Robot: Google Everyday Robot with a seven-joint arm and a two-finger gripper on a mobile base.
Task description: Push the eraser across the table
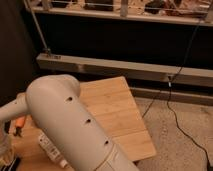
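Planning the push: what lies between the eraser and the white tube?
Only bare table, seen in the camera view: the eraser lies bottom-left, the white tube just right of it. The gripper hangs at the left edge, close to the eraser.

One table (116, 107), one white tube (50, 147), one eraser (14, 162).
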